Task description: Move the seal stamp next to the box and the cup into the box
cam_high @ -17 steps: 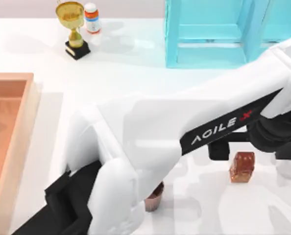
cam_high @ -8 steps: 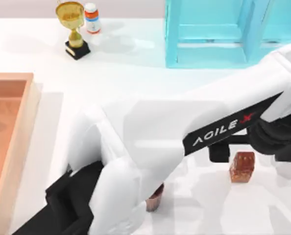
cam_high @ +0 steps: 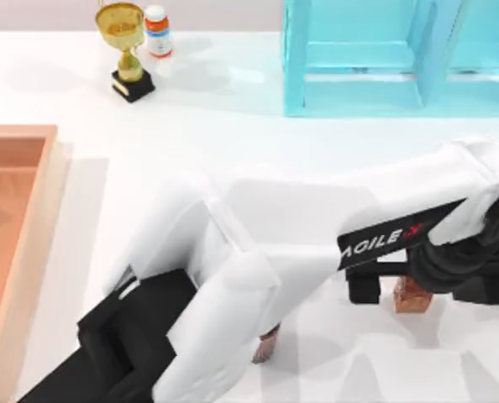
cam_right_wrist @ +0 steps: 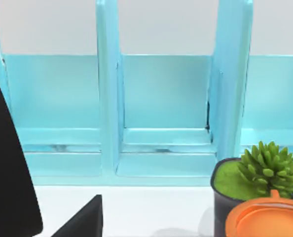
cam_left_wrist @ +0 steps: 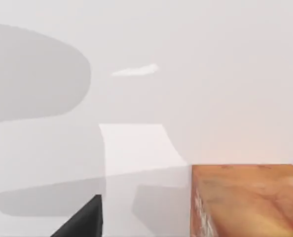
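- Now my left tool hangs low over the seal stamp, near the right side of the surface.
- Its jaws stand wide apart, one on each side of the block, and hold nothing.
- From the left wrist view, one black finger sits apart from the seal stamp, with bare white surface between them.
- So the block is not yet gripped. It stands upright on the surface.
- I think the next step is to close on it and lift.
- It could go wrong if the tool closes off-centre. One finger would hit first and push the block over or slide it away.
- The block also looks smooth, so a weak squeeze could let it slip out on the way.
- The way is long. The box lies at the far left edge, well apart from the block.
- The cup stands between them, near the front edge and partly hidden under my left arm.
- My arm could bump the cup and knock it over when it swings back to the box.
- My right arm is parked, and its camera faces the cyan shelf.
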